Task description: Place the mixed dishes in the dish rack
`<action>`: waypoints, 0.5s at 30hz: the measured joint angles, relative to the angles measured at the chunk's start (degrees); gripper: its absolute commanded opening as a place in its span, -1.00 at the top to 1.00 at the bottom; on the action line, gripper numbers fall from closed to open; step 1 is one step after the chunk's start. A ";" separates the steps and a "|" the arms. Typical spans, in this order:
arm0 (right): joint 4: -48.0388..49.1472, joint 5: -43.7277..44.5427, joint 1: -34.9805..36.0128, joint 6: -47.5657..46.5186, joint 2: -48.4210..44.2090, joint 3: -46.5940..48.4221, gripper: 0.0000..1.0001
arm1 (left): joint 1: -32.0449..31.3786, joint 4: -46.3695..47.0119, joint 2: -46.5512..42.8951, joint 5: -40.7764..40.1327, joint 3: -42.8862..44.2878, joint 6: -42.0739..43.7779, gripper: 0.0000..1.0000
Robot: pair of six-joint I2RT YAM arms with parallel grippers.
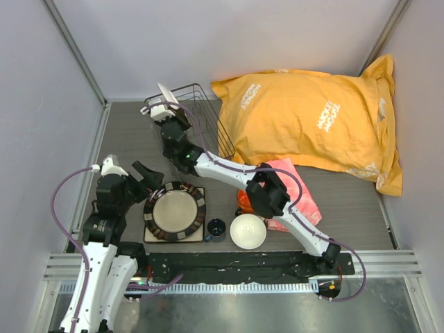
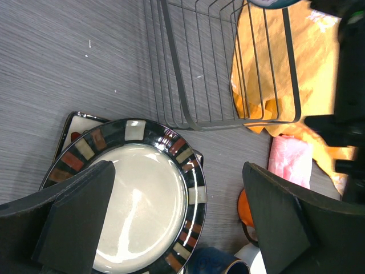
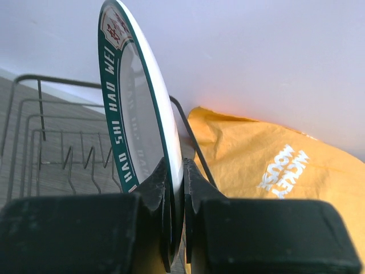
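Note:
My right gripper [image 1: 166, 105] is shut on the edge of a white plate with a dark green lettered rim [image 3: 128, 108]. It holds the plate upright over the left end of the dark wire dish rack [image 1: 198, 114]. My left gripper [image 2: 177, 171] is open and empty well above a dark-rimmed plate with coloured blocks [image 1: 175, 211]. That plate lies on a square cream tray with a dark edge [image 1: 154, 236]. A small dark-blue cup [image 1: 216, 228], a white bowl [image 1: 248, 231] and an orange mug [image 1: 243, 200] stand to its right. The right arm partly hides the mug.
A big yellow bag [image 1: 312, 121] lies against the rack's right side. A pink cloth [image 1: 300, 200] lies under the right arm. Grey walls close in the table on the left, back and right. The rack [image 3: 57, 151] holds no dishes.

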 measured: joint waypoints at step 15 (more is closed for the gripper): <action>-1.27 -1.64 0.04 2.36 -2.01 3.72 0.98 | 0.00 -0.02 -0.11 0.00 0.00 0.00 -0.99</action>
